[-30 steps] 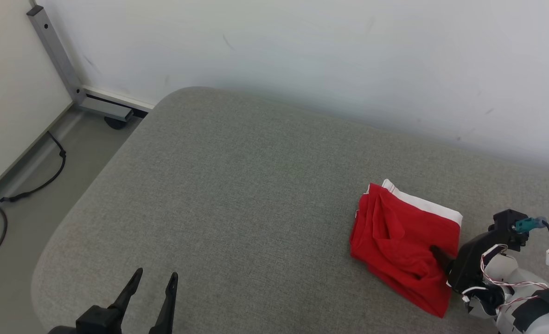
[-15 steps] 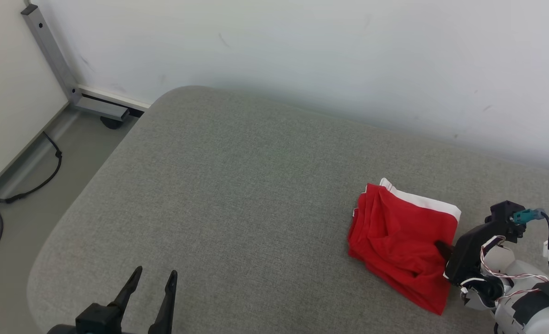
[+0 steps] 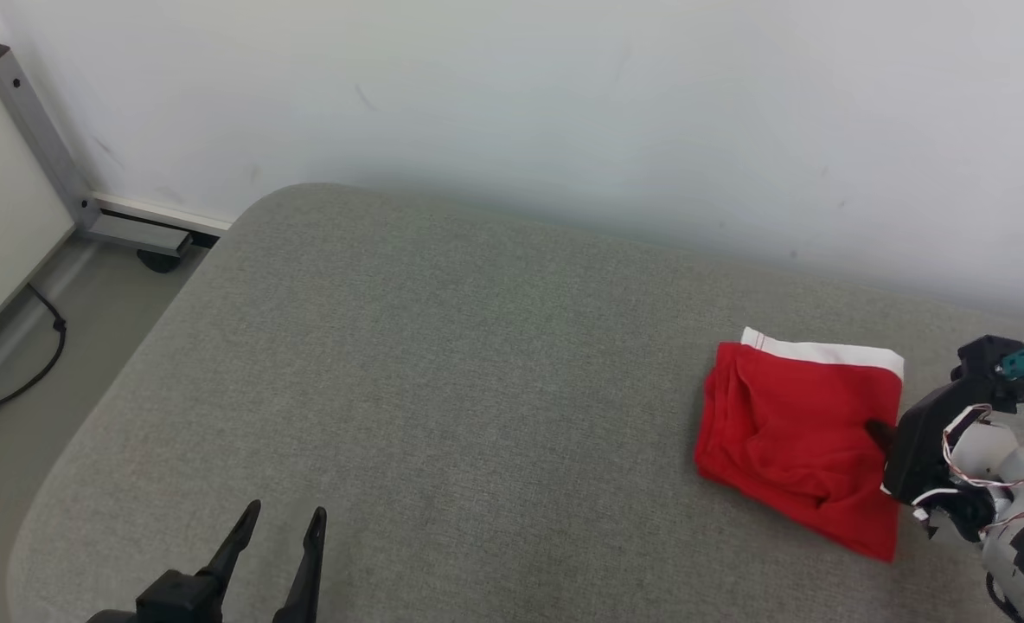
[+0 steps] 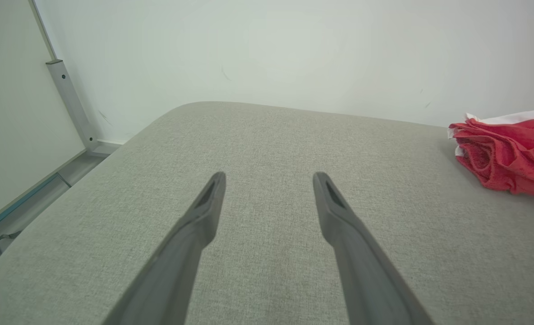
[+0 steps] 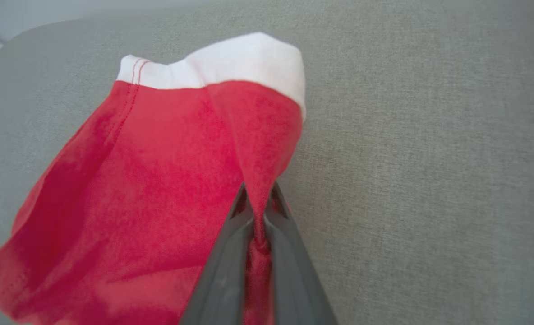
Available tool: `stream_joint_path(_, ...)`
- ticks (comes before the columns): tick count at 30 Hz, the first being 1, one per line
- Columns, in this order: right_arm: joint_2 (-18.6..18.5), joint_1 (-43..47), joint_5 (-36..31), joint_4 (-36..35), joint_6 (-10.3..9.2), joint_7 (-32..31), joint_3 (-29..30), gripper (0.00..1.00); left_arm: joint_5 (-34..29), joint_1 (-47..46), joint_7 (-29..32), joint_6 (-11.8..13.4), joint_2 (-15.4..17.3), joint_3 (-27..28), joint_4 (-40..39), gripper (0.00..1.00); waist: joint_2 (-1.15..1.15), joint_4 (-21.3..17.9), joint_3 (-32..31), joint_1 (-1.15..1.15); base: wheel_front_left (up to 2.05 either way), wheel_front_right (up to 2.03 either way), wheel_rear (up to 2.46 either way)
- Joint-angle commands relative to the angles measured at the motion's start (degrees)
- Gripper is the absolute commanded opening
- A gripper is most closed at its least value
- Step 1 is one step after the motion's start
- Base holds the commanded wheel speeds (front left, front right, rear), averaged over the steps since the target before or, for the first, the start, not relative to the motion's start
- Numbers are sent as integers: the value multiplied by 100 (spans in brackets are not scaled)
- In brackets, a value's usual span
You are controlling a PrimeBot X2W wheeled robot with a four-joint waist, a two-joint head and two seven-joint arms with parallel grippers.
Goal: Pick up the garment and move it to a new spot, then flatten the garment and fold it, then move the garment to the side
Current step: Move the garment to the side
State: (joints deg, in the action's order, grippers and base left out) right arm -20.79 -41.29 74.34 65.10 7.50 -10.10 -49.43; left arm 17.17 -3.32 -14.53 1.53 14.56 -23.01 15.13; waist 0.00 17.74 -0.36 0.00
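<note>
The garment (image 3: 802, 437) is red with a white band along its far edge, folded into a rough square on the right side of the grey cushioned surface (image 3: 443, 381). My right gripper (image 3: 877, 430) is shut on a pinched ridge of the red cloth at the garment's right edge. In the right wrist view the garment (image 5: 158, 180) rises in a fold clamped between the right gripper (image 5: 258, 203) fingers. My left gripper (image 3: 283, 528) stands open at the lower left, over bare cushion. In the left wrist view the left gripper (image 4: 269, 180) is open and the garment (image 4: 506, 153) lies far right.
A white wall (image 3: 564, 112) runs behind the cushion. At the far left a grey metal post (image 3: 36, 130) with a foot stands on the floor, and a black cable (image 3: 19, 372) lies beside it. The cushion's left edge is rounded.
My right gripper has shut on the garment's right edge, lifting a ridge of cloth. The camera has turned, shifting the whole picture. The left gripper has kept its pose.
</note>
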Motion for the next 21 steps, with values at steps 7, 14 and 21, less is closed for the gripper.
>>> stream_joint_path(7,-546,-551,-325,91,-3,-386,-320,0,46,-60,-25,2,64,-18,-61,100,0,-267,216,0,0,0,0)
stream_joint_path(14,-957,-1063,-474,113,-3,-629,-463,0,37,-188,-38,-40,75,-47,-68,100,0,-421,493,0,0,0,0)
stream_joint_path(21,-1169,-1543,-652,196,-3,-830,-620,0,11,-313,-47,-66,165,-34,-111,100,0,-568,793,0,0,0,0)
